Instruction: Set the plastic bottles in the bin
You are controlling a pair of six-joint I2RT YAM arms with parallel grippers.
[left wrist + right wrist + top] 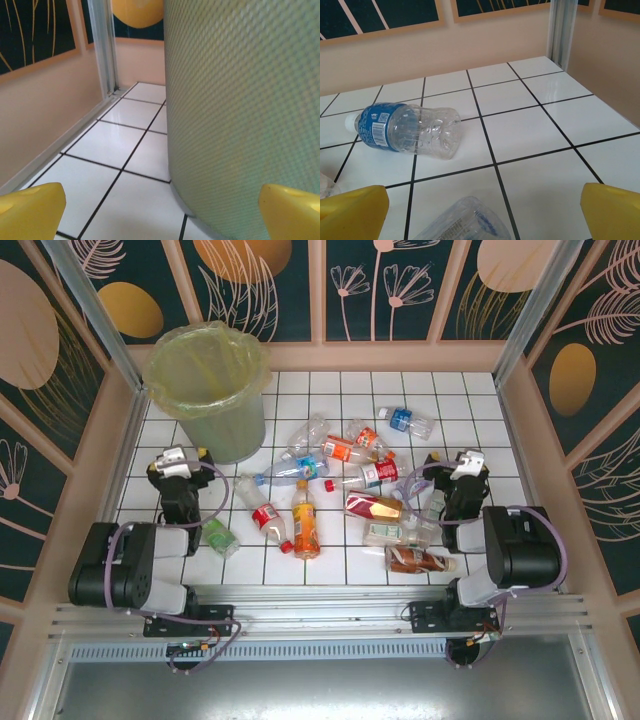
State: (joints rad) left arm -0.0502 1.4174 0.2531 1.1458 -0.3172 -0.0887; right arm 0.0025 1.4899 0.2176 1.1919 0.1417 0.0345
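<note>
plastic bottles (335,485) lie scattered right of the bin (215,430); the blue-labelled bottle (407,131) lies crosswise, cap binward, ahead of the nearer right end effector (458,460). both are released; the left end effector (182,458) faces the bin.

The plastic bottles (305,525) lie scattered across the tiled table (330,390), the bin (215,425) upright at its far left corner.

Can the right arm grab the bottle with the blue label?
Probably yes. The blue-label bottle lies on bare tiles ahead of the right arm, its jaws open; another clear bottle sits closer, but not between.
</note>
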